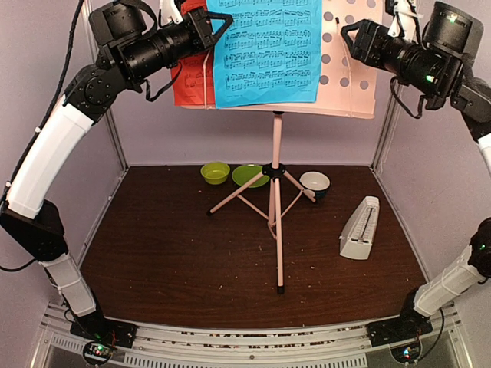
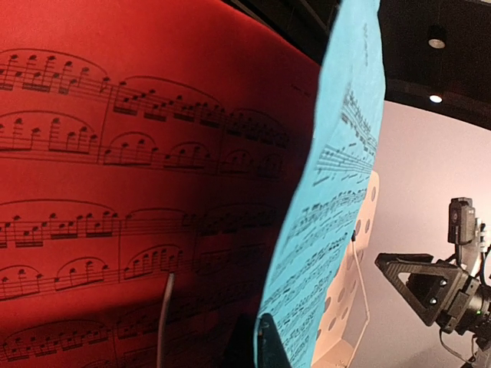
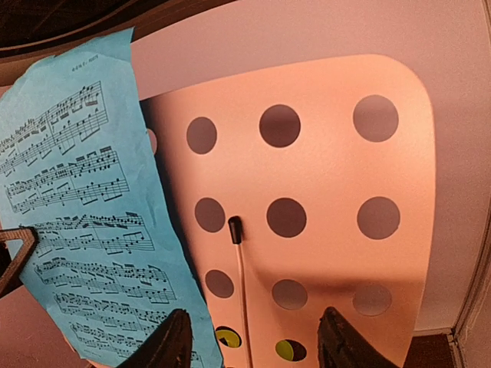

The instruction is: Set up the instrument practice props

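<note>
The pale pink music stand (image 1: 349, 86) stands mid-table on its tripod legs, its perforated desk (image 3: 322, 169) at the top of the view. A red page (image 1: 190, 84) (image 2: 115, 192) rests on the desk's left side. A cyan page (image 1: 267, 50) (image 2: 337, 199) (image 3: 77, 199) lies partly over it. My left gripper (image 1: 220, 27) (image 2: 262, 341) is shut on the cyan page's left edge. My right gripper (image 1: 347, 34) (image 3: 257, 345) is open in front of the desk's bare right part, holding nothing. The white metronome (image 1: 360, 228) stands on the table to the right.
A thin wire page holder (image 3: 240, 284) with a black tip lies against the desk between my right fingers. Two lime-green dishes (image 1: 215, 172) (image 1: 250, 175) and a small white-and-dark bowl (image 1: 315, 182) sit behind the tripod. Frame posts flank the table at the back corners.
</note>
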Robot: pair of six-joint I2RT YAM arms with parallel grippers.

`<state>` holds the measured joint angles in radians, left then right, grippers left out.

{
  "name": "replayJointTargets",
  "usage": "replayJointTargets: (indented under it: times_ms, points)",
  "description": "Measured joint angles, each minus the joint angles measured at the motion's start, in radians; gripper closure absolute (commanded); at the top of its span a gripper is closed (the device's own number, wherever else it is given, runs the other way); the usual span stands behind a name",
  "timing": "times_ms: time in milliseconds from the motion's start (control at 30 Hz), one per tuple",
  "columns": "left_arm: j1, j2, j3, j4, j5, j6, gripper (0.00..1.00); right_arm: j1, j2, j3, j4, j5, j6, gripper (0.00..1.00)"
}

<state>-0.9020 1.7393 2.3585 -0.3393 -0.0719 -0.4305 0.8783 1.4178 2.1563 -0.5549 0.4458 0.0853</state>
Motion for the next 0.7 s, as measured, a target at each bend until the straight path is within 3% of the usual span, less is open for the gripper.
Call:
replayJointTargets:
  times_ms: [167,500,700]
  points:
    - [0.0,0.0,0.0,0.0,-0.009,-0.002,1.0,-0.016,0.042,-0.005,-0.019,-0.013,0.019,0.51]
    - [0.0,0.0,0.0,-0.002,-0.027,-0.002,1.0,-0.027,0.052,-0.024,-0.004,-0.034,0.021,0.92]
    - [0.0,0.0,0.0,-0.002,-0.032,-0.002,1.0,-0.029,-0.016,-0.156,0.089,-0.058,-0.014,1.0]
